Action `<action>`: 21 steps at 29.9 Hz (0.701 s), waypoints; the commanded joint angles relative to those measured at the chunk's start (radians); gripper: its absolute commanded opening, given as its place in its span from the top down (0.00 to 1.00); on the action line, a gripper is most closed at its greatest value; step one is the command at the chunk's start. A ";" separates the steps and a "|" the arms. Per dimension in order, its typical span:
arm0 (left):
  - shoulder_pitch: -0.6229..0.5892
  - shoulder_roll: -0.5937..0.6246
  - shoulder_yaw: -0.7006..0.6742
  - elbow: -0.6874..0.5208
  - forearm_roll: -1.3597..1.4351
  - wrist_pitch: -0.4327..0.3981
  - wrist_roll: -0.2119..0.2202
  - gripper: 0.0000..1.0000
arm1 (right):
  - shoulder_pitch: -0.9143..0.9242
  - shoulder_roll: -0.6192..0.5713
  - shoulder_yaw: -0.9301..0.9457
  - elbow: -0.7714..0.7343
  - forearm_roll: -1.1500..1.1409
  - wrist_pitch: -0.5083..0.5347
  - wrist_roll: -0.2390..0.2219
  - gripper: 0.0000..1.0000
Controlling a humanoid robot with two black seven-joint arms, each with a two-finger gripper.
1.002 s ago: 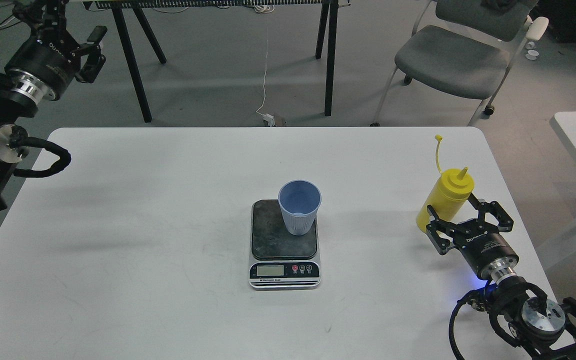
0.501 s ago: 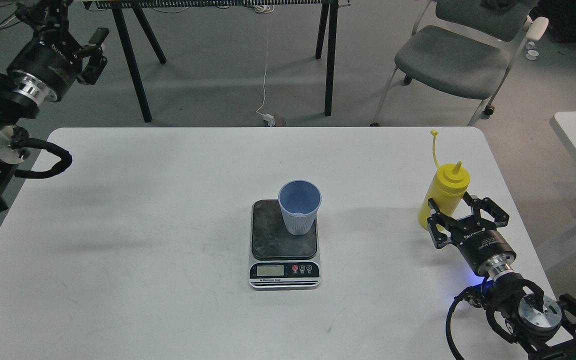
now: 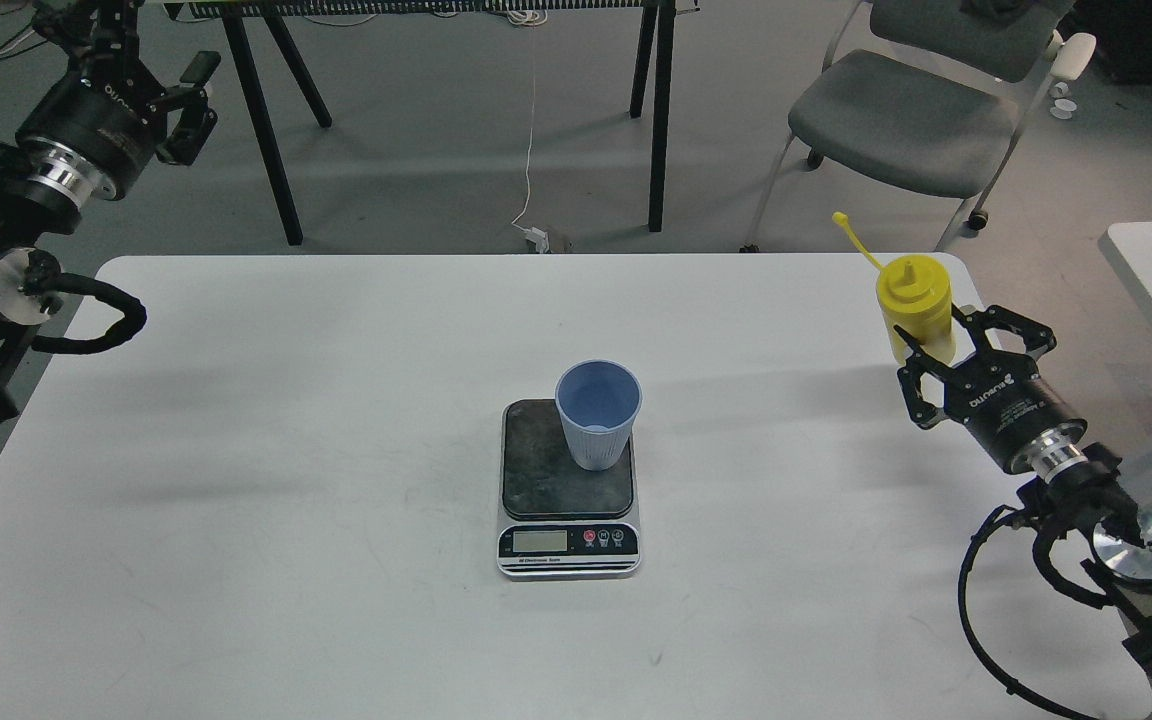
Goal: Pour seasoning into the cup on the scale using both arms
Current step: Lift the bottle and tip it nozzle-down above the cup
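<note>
Head view: white lettering is seen on both gripper bodies, not legible; the scale's (image 3: 568, 488) front label is too small to read. The cup (image 3: 597, 414) stands on its plate. The seasoning (image 3: 916, 303) is clamped in the right gripper (image 3: 936, 345), now lifted off the table (image 3: 236, 450) since earlier. The left gripper (image 3: 186, 105) is held released, raised far left.

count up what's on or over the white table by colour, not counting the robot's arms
Yellow: 1, the squeeze bottle, held in the right hand.
Light blue: 1, the cup.
Dark and silver: 1, the scale under the cup.
Total: 3.
</note>
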 commanded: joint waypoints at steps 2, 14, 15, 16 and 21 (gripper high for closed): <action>0.001 -0.001 -0.002 -0.001 0.000 0.000 0.000 0.20 | 0.181 -0.025 -0.005 0.014 -0.388 0.000 -0.001 0.59; -0.001 -0.012 -0.005 -0.001 -0.002 -0.003 0.000 0.20 | 0.591 -0.019 -0.401 0.264 -1.181 -0.113 0.036 0.60; -0.001 -0.012 -0.005 -0.001 -0.002 -0.003 0.000 0.20 | 0.620 -0.021 -0.446 0.275 -1.214 -0.137 0.040 0.60; -0.003 -0.012 -0.006 -0.001 -0.002 -0.003 0.000 0.20 | 0.660 -0.019 -0.500 0.285 -1.267 -0.162 0.045 0.61; -0.003 -0.015 -0.006 -0.001 -0.002 -0.006 0.000 0.20 | 0.784 -0.010 -0.660 0.316 -1.493 -0.214 0.069 0.61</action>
